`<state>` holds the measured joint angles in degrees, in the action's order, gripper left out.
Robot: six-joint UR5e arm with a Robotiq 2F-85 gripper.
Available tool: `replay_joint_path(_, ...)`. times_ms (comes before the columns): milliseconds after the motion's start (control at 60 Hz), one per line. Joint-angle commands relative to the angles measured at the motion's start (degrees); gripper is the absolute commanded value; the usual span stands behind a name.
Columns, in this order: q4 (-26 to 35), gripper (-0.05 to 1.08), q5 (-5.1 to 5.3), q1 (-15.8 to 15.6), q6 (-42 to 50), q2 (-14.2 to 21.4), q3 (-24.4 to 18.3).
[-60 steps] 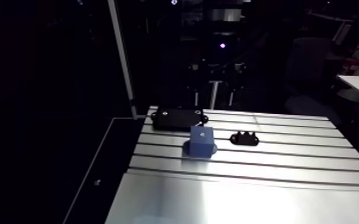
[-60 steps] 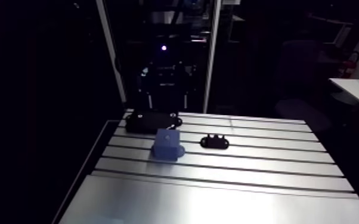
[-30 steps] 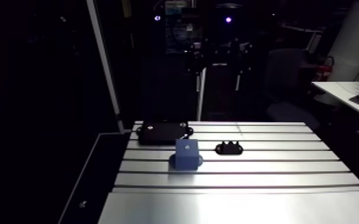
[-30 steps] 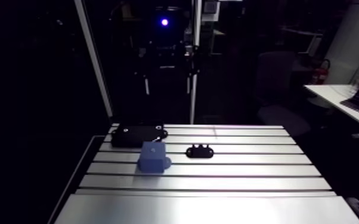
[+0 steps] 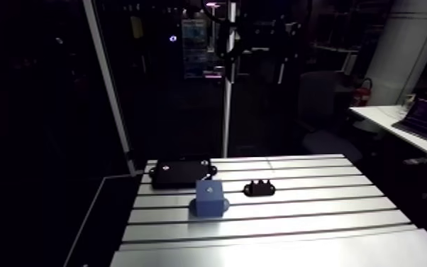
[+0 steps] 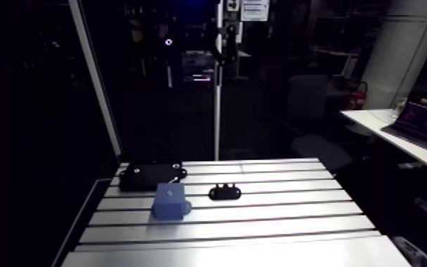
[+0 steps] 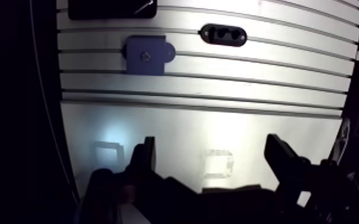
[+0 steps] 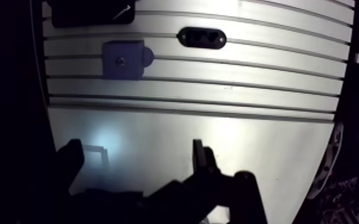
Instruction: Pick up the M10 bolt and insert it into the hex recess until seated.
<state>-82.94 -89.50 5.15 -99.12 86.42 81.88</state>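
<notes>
End effector [image 7: 212, 143] is spread wide, with nothing between the fingers [image 7: 146, 158]. Pose: pointing roughly straight down at the counter [image 7: 217, 113] and held well above it. The arm view shows it small and dark near the top edge, high over the parts. In the wrist view the fingers sit over the counter's smooth unslotted strip, short of the first slot.

Landmark = blue block [image 7: 145, 55]:
- It stands upright on the slotted area, well ahead of the fingers, several slots off, toward the left finger's side.
- A grey dot [image 7: 146, 56] sits in the centre of the block's top face. It's too small to tell whether that is the bolt head or a hole.
- The block has a rounded lug at its base, on the side facing the black oval fixture [image 7: 222, 34].
- The fixture lies flat beside the block, toward the right finger's side and slightly farther out, clearly apart from it. It has dark pockets in its top, but I can't tell if they're hex.
- The black flat plate [image 5: 181, 172] is just beyond the block, near it but not touching, by the counter's far-left corner.
</notes>
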Motion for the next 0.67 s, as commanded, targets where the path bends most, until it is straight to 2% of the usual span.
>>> replay_joint_path(17,0.11,0.01,0.78,0.05,-0.25,0.64,-0.48)
replay_joint_path(667,-0.15,0.01,0.95,-0.41,-0.14,0.73,1.13)
